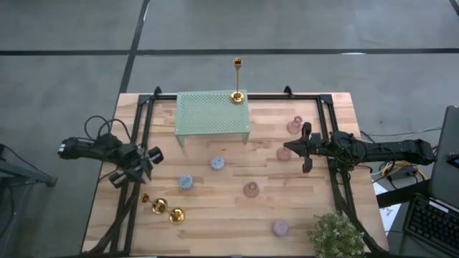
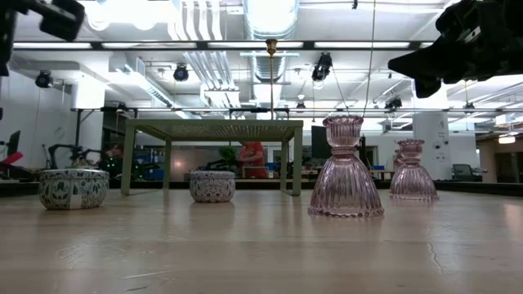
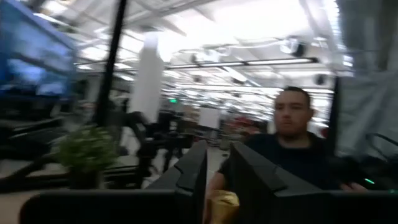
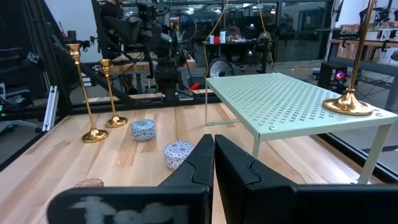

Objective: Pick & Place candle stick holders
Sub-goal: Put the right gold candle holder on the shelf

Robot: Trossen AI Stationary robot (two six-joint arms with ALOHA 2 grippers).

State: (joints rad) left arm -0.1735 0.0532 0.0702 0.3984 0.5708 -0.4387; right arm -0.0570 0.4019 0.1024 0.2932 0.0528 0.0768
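A pale wooden table (image 1: 237, 215) carries a green perforated rack (image 1: 212, 112) at upper centre, 2 gold candlesticks (image 1: 166, 209) at lower left, 2 blue round holders (image 1: 201, 173) mid-frame, pink glass holders (image 1: 250, 189) toward the right, and a potted plant (image 1: 335, 234) at the lower right corner.

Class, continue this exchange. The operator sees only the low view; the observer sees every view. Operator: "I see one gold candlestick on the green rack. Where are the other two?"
Observer: The other two gold candlesticks stand upright, side by side, on the table at the left arm's side.
Operator: Is the right arm holding anything?
Observer: No. The right gripper has its jaws shut on nothing, out over the table.
Operator: Is anything out of my frame?
Observer: Yes, a potted plant sits at the table corner on the right arm's side.
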